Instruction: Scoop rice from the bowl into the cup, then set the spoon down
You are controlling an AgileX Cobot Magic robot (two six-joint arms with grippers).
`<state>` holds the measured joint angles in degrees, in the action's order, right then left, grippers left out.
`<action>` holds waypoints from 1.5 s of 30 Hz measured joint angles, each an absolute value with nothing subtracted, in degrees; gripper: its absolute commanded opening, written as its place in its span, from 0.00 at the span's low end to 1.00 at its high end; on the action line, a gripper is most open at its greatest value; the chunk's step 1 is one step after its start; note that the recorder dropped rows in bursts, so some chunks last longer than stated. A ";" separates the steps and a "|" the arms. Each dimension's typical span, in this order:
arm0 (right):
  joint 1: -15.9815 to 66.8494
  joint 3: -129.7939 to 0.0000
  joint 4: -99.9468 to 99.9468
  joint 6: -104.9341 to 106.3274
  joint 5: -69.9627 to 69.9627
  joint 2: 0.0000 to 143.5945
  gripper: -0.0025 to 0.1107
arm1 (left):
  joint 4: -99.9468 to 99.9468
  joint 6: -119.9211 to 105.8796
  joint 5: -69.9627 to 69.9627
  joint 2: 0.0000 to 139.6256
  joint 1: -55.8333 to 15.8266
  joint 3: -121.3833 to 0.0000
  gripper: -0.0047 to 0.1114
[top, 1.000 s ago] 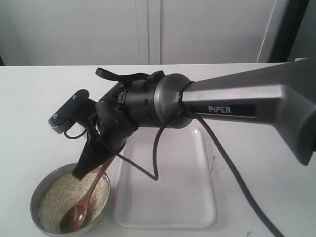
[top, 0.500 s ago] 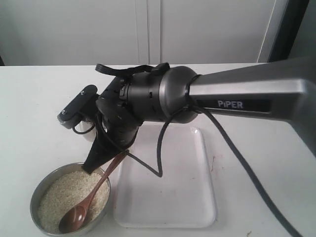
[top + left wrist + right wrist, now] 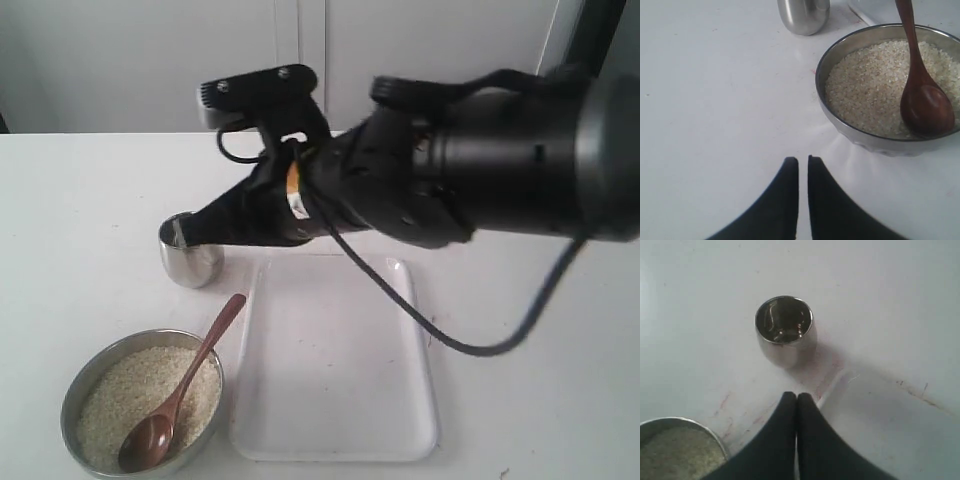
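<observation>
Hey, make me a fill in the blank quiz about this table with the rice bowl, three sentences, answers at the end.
1. The ____ rests with its oval end on the rice in the bowl.
2. The right gripper, close to the cup, holds nothing and its jaws are ____.
3. The flat white thing lying beside the bowl is a ____.
Missing words: spoon; shut; tray.

Bright, even light bleaches the white table [image 3: 80,200] (faint shadows), glinting off the cup [image 3: 785,347]; focus slightly soft.
</observation>
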<state>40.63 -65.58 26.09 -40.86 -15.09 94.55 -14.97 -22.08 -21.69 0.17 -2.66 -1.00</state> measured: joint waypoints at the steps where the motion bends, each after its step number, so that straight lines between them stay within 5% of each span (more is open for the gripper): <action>1: 39.95 -62.97 26.09 -43.23 -11.91 93.48 0.02 | -14.97 -22.08 -21.69 0.17 -2.66 -1.00 0.16; 6: 35.43 -43.07 23.74 -61.41 24.77 91.04 0.02 | -14.97 -22.08 -21.69 0.17 -2.66 -1.00 0.16; 10: 34.65 -36.57 19.52 -64.06 37.72 94.07 0.02 | -14.97 -22.08 -21.69 0.17 -2.66 -1.00 0.16; 18: 34.67 -36.14 19.84 -74.64 41.49 99.18 0.06 | -14.97 -22.08 -21.69 0.17 -2.66 -1.00 0.16; 27: 34.53 -36.14 22.08 -79.54 47.97 105.62 0.48 | -14.97 -22.08 -21.69 0.17 -2.66 -1.00 0.16; 45: 34.53 -39.89 22.72 -80.92 45.23 107.54 0.48 | -14.97 -22.08 -21.69 0.17 -2.66 -1.00 0.16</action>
